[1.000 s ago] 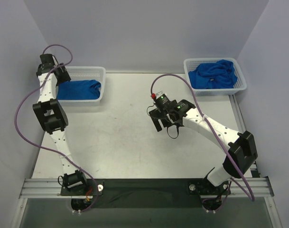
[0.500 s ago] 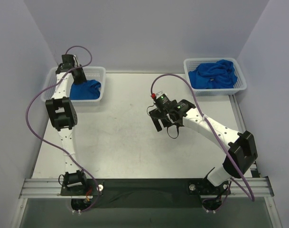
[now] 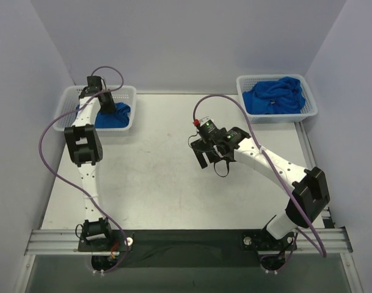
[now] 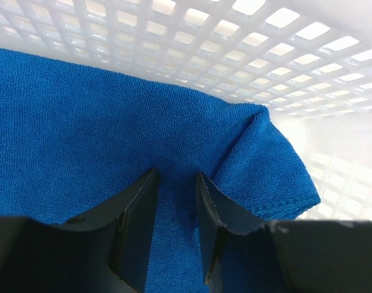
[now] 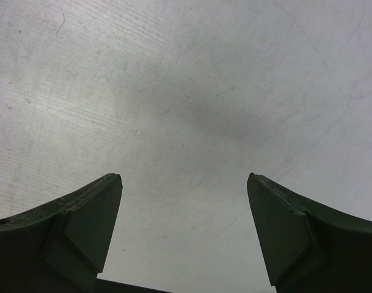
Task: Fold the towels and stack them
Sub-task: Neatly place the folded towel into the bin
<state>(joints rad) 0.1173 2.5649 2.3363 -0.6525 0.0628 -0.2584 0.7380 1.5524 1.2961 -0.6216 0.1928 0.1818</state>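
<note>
Left end effector [image 4: 176,177] clamps blue towel [image 4: 82,122] inside basket [image 4: 265,55]. Right end effector [image 5: 183,178], jaws apart, hovers well right of basket, over bench [image 5: 173,73].

Plain pale lavender walls [image 3: 186,43] box in three sides. The table [image 3: 161,183] is scuffed grey-white, pretty evenly lit.

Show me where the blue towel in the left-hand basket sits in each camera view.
Top external: blue towel at far upper left, lying in the white basket.
Left wrist: blue towel fills left and centre, one corner pointing right.
Right wrist: not in it; only bare table.
Shared landmark: the white basket's mesh wall, seen in the top and left wrist views.
</note>
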